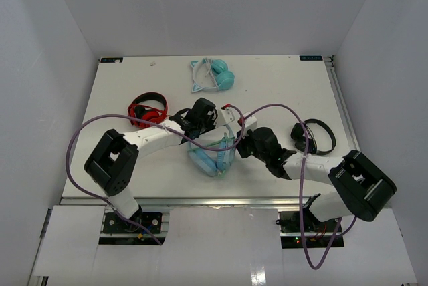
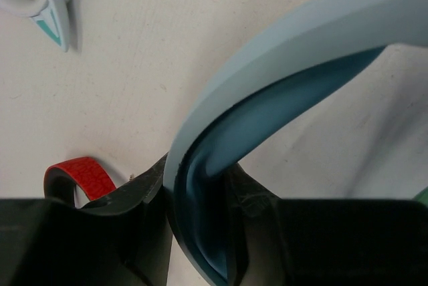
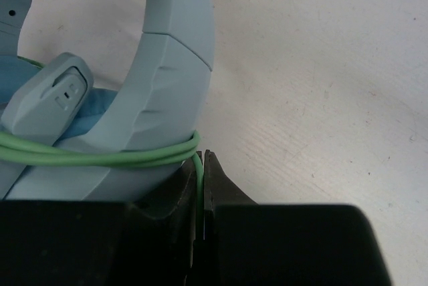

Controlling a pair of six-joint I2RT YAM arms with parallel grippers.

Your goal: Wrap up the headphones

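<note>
The light-blue headphones (image 1: pixel 210 156) lie at the table's middle front, between my two arms. My left gripper (image 1: pixel 208 125) is opening around their headband (image 2: pixel 267 85), which passes between the jaws in the left wrist view. The pale-green cable (image 3: pixel 100 156) runs in two turns around the headband side (image 3: pixel 167 65). My right gripper (image 3: pixel 202 159) is shut on the cable right beside the band; in the top view it sits at the headphones' right (image 1: pixel 242 146).
A red-and-black pair (image 1: pixel 148 110) lies at the left. A teal cat-ear pair (image 1: pixel 212 75) lies at the back. A black pair (image 1: pixel 313 136) lies at the right. Purple arm cables loop over the table.
</note>
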